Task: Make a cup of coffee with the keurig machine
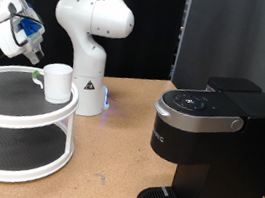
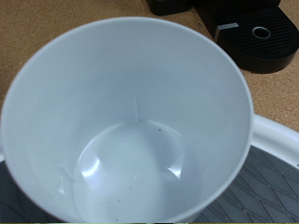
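Filling the wrist view, the cup [image 2: 131,121] shows a bare white interior from above; beyond its rim lie the brown table [image 2: 37,23] and the keurig machine [image 2: 245,28] with its round drip base. Exterior view: the cup [image 1: 56,82] stands on the upper tier of a white 2-tier stand [image 1: 17,126]. The end effector [image 1: 27,50] hangs near the cup, towards that view's left; whether its fingers are spread cannot be told. The keurig machine [image 1: 210,152] stands at right, lid down.
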Tool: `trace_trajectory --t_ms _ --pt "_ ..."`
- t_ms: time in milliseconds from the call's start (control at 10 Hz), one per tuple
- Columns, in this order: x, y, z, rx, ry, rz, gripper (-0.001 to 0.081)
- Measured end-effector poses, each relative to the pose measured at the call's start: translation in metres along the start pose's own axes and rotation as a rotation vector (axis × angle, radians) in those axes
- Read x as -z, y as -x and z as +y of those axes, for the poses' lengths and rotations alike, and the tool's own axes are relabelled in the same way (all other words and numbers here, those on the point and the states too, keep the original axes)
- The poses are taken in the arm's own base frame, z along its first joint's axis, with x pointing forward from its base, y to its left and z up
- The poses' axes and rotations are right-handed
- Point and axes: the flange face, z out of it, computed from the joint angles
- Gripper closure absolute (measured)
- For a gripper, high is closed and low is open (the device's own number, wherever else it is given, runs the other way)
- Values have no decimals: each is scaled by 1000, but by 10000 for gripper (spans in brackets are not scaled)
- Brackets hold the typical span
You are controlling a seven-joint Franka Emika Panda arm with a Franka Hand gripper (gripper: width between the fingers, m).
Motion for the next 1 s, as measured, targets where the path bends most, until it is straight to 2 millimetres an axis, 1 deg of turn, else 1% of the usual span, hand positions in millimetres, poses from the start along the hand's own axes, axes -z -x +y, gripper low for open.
trace_trajectory --t_ms 200,300,400,500,600,700,1000 --pt "-7 3 1 0 4 3 390" --pt "-11 5 1 2 6 8 390" --pt "-16 7 1 5 7 13 188" --pt "-21 10 1 7 6 16 188" --pt "-25 11 1 10 9 23 67" --pt "-28 13 1 13 10 32 12" --pt "-32 16 1 21 4 46 2"
